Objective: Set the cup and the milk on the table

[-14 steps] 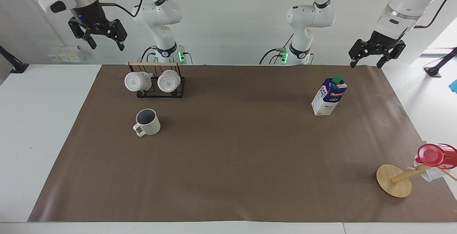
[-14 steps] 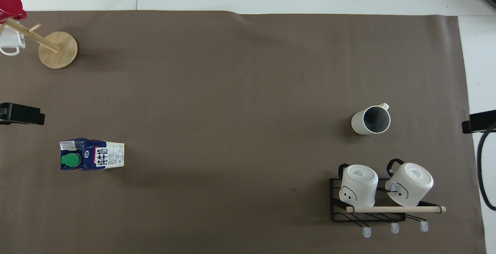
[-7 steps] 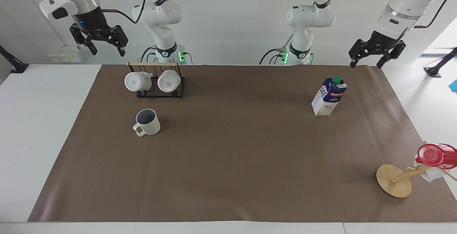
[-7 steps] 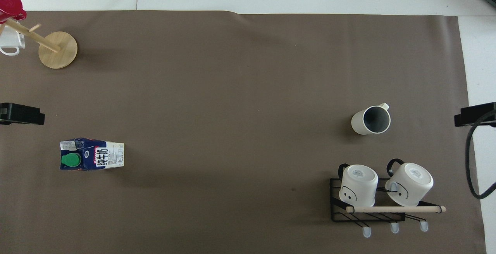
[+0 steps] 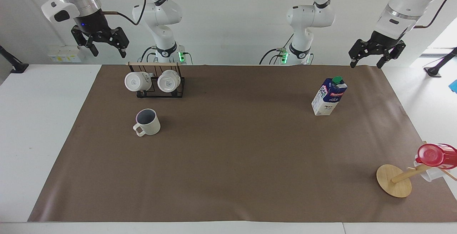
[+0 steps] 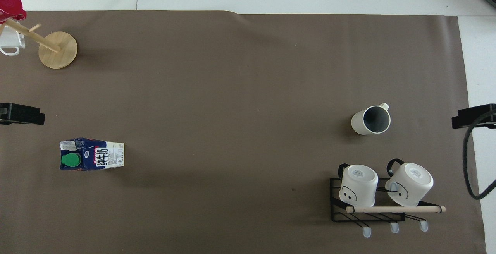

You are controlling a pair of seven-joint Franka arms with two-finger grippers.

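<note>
The cup (image 5: pixel 148 121) (image 6: pixel 371 119), cream-white with a dark inside, stands upright on the brown mat (image 5: pixel 228 162) of the table (image 5: pixel 43 127), handle pointing away from the robots. The milk (image 5: pixel 329 96) (image 6: pixel 93 154), a blue-and-white carton with a green cap, stands upright on the mat toward the left arm's end. My right gripper (image 5: pixel 109 52) (image 6: pixel 473 116) hangs open and empty, high over the mat's edge at its own end. High over the mat at the other end hangs my left gripper (image 5: pixel 366 64) (image 6: pixel 22 114), open and empty too.
A black wire rack (image 5: pixel 178 88) (image 6: pixel 336 203) with two white mugs stands nearer to the robots than the cup. A wooden mug tree (image 5: pixel 393 180) (image 6: pixel 58 49) carrying a red cup (image 5: pixel 435 155) (image 6: pixel 9 4) stands at the mat's corner farthest from the robots, at the left arm's end.
My right gripper has drifted a little lower and toward the rack. The left arm, the cup and the milk have not moved.
</note>
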